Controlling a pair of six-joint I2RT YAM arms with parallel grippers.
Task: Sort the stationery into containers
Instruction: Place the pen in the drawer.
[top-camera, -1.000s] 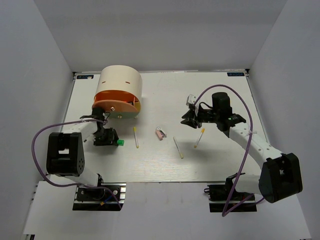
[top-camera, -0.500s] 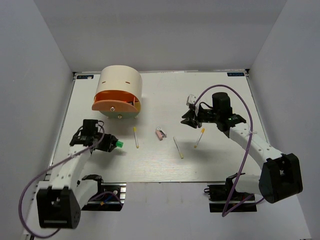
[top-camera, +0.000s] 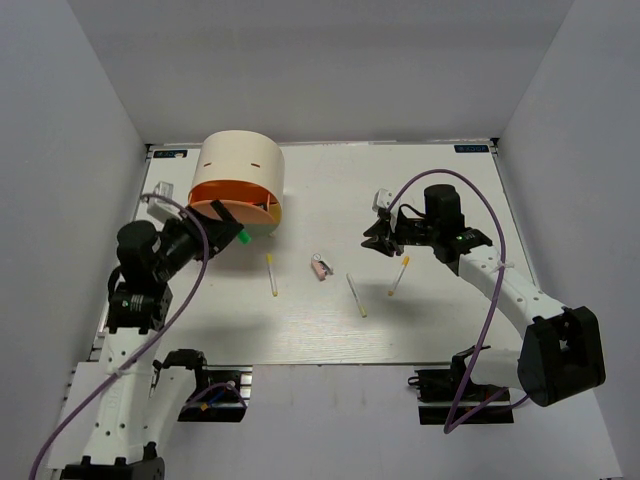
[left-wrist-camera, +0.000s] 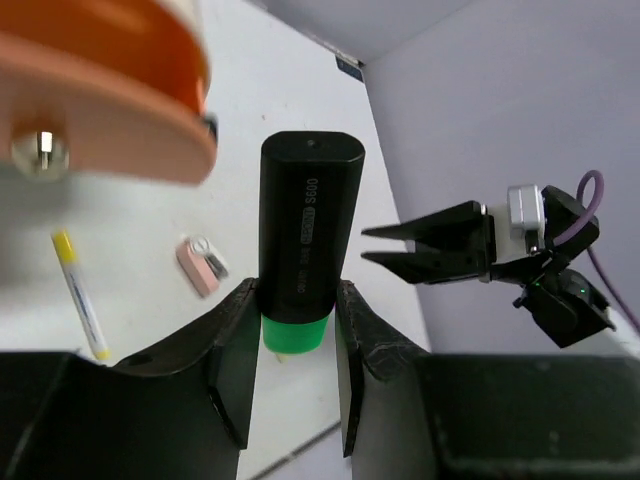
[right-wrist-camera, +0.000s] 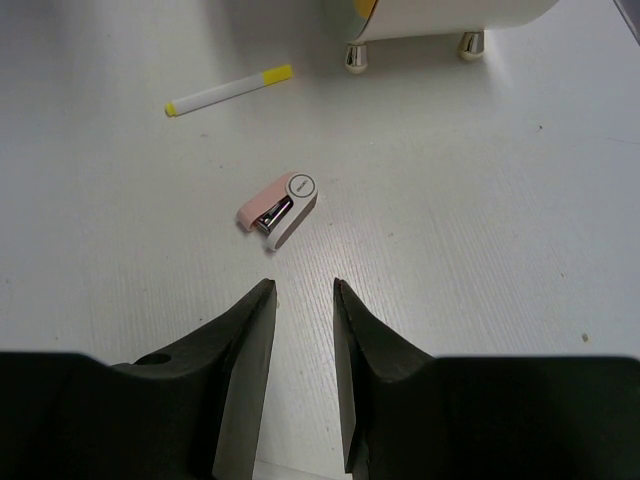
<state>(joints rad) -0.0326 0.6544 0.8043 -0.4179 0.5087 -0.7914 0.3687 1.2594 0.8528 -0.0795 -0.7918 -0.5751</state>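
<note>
L jaws clamp highlighter (left-wrist-camera: 305, 240), beside orange drawer (left-wrist-camera: 100, 130)

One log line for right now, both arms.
left claw: shut on green-ended highlighter, held near orange drawer | right claw: open, empty, hovering short of pink item

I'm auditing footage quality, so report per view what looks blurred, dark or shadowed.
Top external: soft, even light with only faint shadows. Left wrist: the orange drawer is blurred up close, the highlighter is sharp, the left claw is nearly black. Right wrist: the pink item is crisp, the right claw is dark.
</note>
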